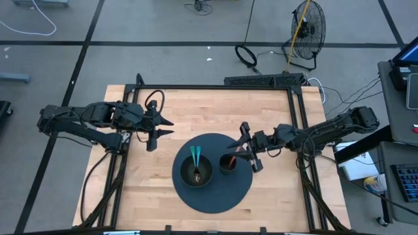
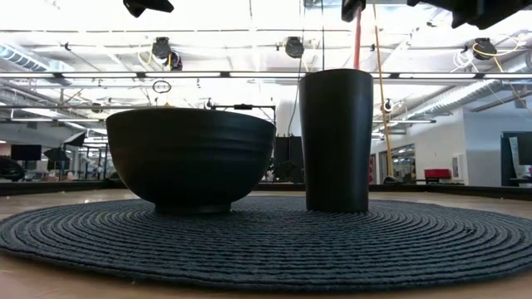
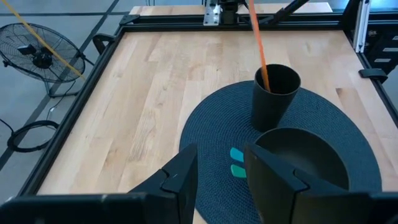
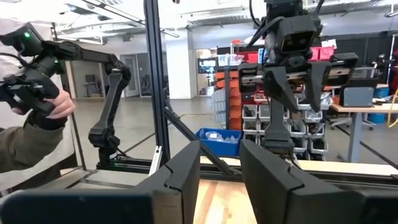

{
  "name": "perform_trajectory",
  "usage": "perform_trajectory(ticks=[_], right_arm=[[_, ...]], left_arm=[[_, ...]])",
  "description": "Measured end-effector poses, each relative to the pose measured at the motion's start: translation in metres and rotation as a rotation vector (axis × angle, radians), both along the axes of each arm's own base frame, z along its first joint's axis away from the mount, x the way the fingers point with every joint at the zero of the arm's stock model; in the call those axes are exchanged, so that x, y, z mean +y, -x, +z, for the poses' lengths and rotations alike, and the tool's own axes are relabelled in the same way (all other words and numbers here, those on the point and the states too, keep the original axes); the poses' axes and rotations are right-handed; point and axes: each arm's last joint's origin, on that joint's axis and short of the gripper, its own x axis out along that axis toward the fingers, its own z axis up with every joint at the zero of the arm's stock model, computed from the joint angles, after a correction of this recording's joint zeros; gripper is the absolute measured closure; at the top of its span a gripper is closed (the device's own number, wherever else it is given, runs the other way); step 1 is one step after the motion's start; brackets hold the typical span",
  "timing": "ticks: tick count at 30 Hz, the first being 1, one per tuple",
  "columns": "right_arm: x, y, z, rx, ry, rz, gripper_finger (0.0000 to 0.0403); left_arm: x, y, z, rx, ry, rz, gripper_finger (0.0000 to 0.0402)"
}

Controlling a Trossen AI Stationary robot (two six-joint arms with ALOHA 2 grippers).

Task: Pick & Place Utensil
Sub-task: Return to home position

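A black bowl [image 1: 196, 172] and a black cup [image 1: 228, 162] stand on a round dark woven mat [image 1: 212, 196]. Teal-handled utensils [image 1: 195, 155] rest in the bowl, handles on its rim. An orange-handled utensil [image 3: 258, 43] stands tilted in the cup [image 3: 275, 93], leaning on the rim. My right gripper [image 1: 245, 149] is open, its fingers above the cup, at the top of the orange handle; its wrist view shows nothing between its fingers [image 4: 219, 168]. My left gripper [image 1: 167, 128] is open, held above bare table to the left of the mat [image 3: 221, 168].
The wooden table [image 1: 130, 189] is framed by black rails [image 1: 215, 87]. A floor fan [image 1: 307, 26] and cables lie beyond the far edge. A person's hand [image 4: 53, 102] holding a controller shows in the room beyond the table. Bare wood lies left of and behind the mat.
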Motion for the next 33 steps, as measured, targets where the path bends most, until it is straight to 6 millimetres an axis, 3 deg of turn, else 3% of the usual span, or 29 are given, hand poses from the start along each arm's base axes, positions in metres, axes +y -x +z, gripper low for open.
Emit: perform_trajectory(ticks=[15,20,27,33], right_arm=[[-0.004,-0.003,-0.015,0.149,0.048,-0.017,0.0289],[-0.005,0.000,-0.010,0.112,0.086,-0.021,0.0291],[-0.018,0.020,0.013,0.044,0.076,0.001,0.0292],[-0.040,0.052,0.024,0.143,0.063,-0.102,0.0293]], left_arm=[[-0.002,0.000,0.000,0.001,-0.003,-0.012,0.0266],[-0.007,-0.001,0.002,-0.017,-0.037,-0.043,0.0266],[-0.014,-0.004,0.010,-0.113,-0.095,-0.097,0.0266],[-0.010,-0.004,0.010,-0.104,-0.197,0.018,0.0266]])
